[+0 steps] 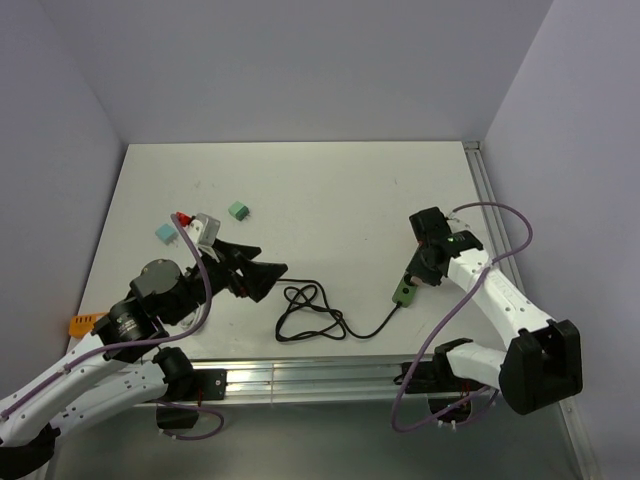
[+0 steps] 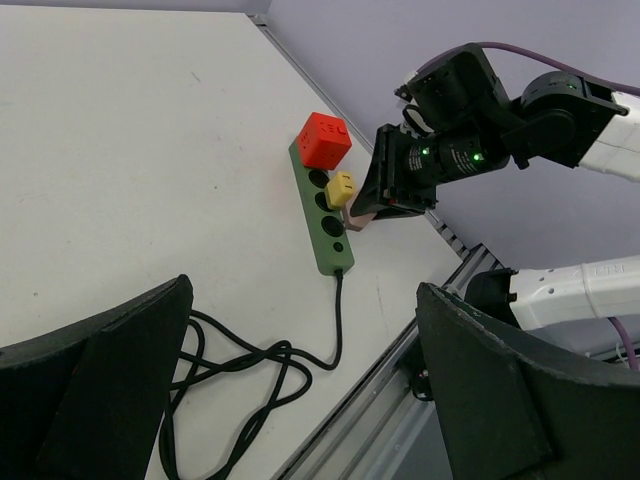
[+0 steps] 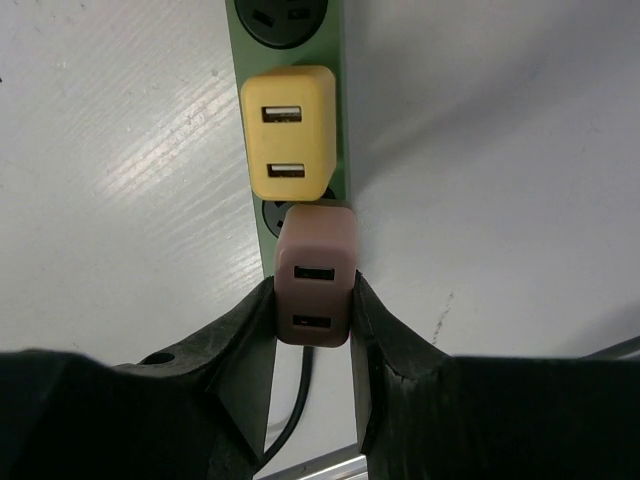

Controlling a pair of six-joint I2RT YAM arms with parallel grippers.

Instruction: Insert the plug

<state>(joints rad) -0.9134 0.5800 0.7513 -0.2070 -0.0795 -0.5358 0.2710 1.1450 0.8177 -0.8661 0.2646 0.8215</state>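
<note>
Top view, right gripper [image 1: 416, 272]: clenched low over the green power strip [image 1: 405, 292] at the near right of the table [image 1: 300, 180]. My own fingers hide the plug here.
Top view, left gripper [image 1: 262, 275]: spread wide and holding nothing, above the coiled cable [image 1: 310, 318].
Left wrist view, brown plug [image 2: 358, 218]: pinched in my right jaws at the strip's edge nearest my right arm, on the cable side of the yellow plug [image 2: 341, 187]. The red plug [image 2: 325, 140] sits at the end away from the cable.
Left wrist view, how to: I judge it needs nudging onto the socket row before I press.
Right wrist view, plug and jaws: it sits squarely between my fingers [image 3: 250, 325] with its far end protruding, over the socket [image 3: 270, 213] just beside the yellow plug.
Right wrist view, how to: keep it square and push straight in. I cannot tell whether the prongs have entered.
</note>
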